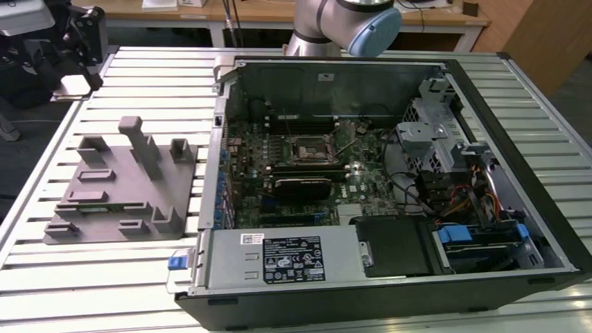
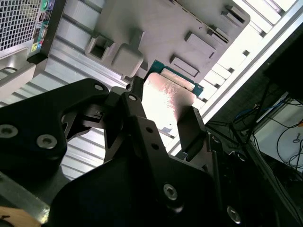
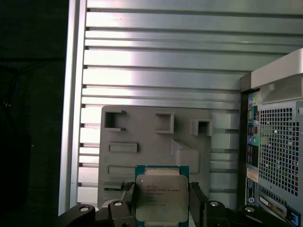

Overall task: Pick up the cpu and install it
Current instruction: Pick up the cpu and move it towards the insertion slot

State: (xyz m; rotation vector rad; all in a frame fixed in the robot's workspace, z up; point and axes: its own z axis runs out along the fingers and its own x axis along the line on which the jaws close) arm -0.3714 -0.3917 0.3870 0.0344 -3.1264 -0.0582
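Note:
My gripper (image 3: 162, 203) is shut on the cpu (image 3: 161, 196), a flat square chip with a pale metal top and a green rim. It sits between the two black fingers (image 3: 196, 198). In the second wrist view the cpu (image 2: 168, 94) reflects light between the same fingers (image 2: 189, 125), and the gripper (image 2: 163, 113) hangs in the air above the grey plastic tray (image 2: 156, 28). In the exterior view the black wrist assembly (image 1: 60, 45) is at the far left, beyond the tray (image 1: 120, 187). The motherboard's square socket (image 1: 308, 147) lies open inside the case.
The open computer case (image 1: 370, 173) takes up the exterior view's right, with a drive cage, cables and a power supply (image 1: 277, 260) inside. Its perforated rear panel (image 3: 277, 142) stands beside the tray (image 3: 142, 127). The slatted metal table (image 1: 138, 69) ends close to the tray.

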